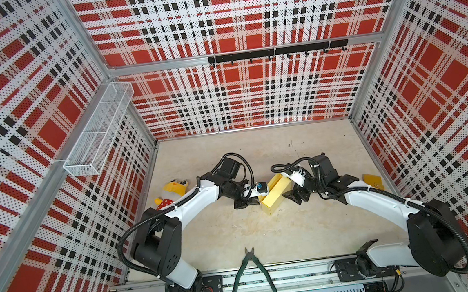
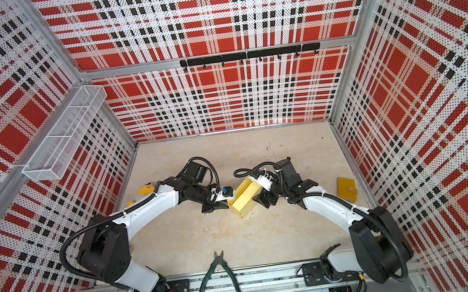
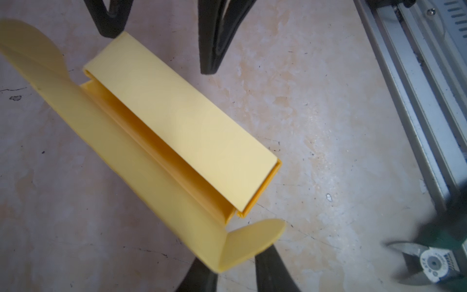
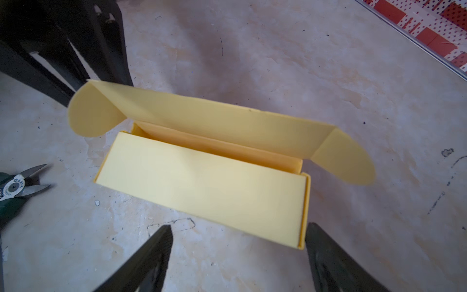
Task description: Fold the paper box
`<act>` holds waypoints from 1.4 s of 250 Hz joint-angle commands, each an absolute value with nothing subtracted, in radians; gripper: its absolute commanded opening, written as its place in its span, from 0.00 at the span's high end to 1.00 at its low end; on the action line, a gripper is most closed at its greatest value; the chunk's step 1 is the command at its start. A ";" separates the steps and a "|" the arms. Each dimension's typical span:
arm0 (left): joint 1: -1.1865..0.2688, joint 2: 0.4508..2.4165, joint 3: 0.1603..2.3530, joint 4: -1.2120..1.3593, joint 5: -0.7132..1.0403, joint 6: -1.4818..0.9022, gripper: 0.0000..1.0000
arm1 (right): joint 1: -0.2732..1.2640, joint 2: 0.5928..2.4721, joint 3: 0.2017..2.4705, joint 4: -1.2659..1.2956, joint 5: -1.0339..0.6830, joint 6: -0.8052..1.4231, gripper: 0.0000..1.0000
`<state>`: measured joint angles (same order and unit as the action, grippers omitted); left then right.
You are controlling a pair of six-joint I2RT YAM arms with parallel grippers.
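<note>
Flanking smooth pale-yellow card paper box [image 4: 202, 187] w/ rounded flaps [image 4: 93, 113]: R hand [image 4: 237, 227] apart, L hand [image 3: 235, 260] unclear.

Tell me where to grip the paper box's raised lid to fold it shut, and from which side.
Take the lid of the paper box at the middle of its free long edge, coming down from above with one finger on each face. It stands up as a thin flat panel there, while the rounded ear flaps at its ends are bent and would probably buckle.
</note>
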<state>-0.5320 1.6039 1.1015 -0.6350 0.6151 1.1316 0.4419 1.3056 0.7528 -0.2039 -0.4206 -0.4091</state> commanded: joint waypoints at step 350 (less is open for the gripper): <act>-0.561 1.614 1.155 -0.657 0.631 1.141 0.72 | 0.312 1.678 1.352 -0.699 -0.575 -0.632 0.54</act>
<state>-0.5560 1.6146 1.1385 -0.6441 0.6205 1.1301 0.3107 1.6527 1.3148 -0.6807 -0.5442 -0.5919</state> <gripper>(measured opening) 0.276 0.466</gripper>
